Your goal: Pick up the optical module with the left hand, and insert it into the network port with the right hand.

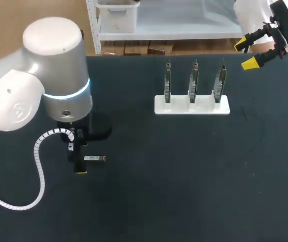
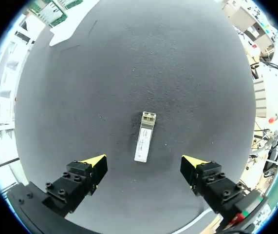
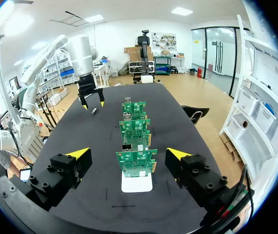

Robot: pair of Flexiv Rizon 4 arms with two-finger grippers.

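Note:
The optical module [image 2: 145, 137], a small silver bar, lies flat on the black table [image 2: 177, 73]. My left gripper [image 2: 144, 165] hangs open just above it, with one yellow tip to either side of its near end. In the head view the module [image 1: 94, 158] shows beside the left gripper [image 1: 77, 156]. Three green circuit boards [image 3: 136, 161] with metal ports stand upright in a white holder [image 1: 191, 105]. My right gripper [image 3: 128, 154] stands open and empty, raised behind the row of boards, at the far right edge [image 1: 249, 53].
The black table [image 1: 184, 176] spreads bare between the module and the white holder [image 3: 136, 183]. My left arm [image 1: 48, 85] with its coiled white cable [image 1: 39, 161] covers the far and middle left part of the table.

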